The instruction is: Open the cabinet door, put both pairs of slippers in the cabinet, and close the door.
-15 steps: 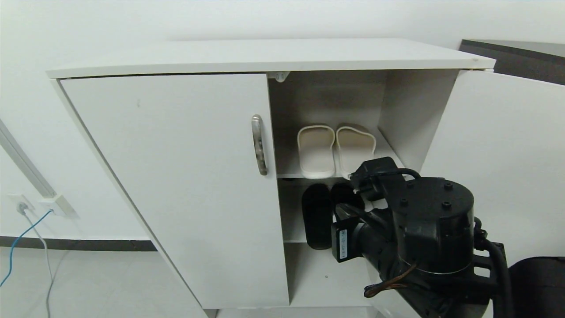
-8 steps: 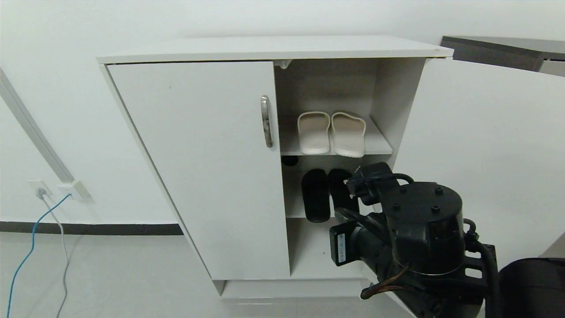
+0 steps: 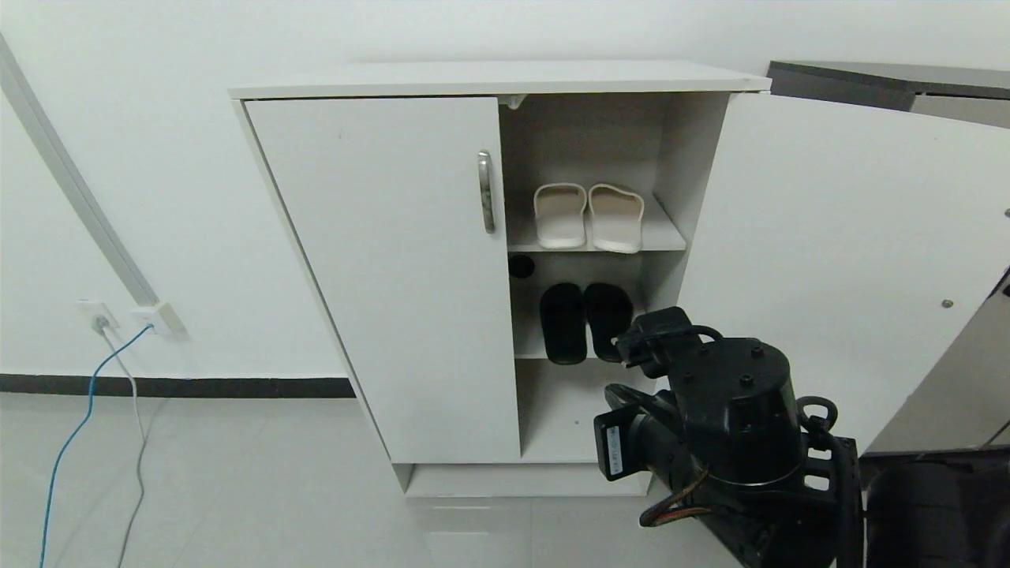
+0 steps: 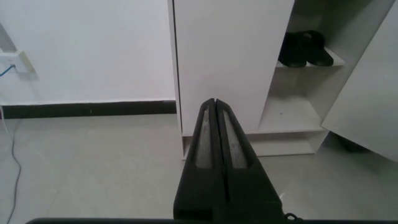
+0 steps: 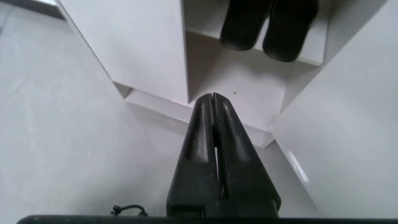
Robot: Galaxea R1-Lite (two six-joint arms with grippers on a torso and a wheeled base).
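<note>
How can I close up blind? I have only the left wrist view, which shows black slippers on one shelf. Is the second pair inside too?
Observer: Yes. The head view shows white slippers side by side on the top shelf, directly above the black slippers.
Operator: Is the right gripper gripping the door?
Observer: No. The right gripper is shut on nothing, apart from the open right door.
</note>
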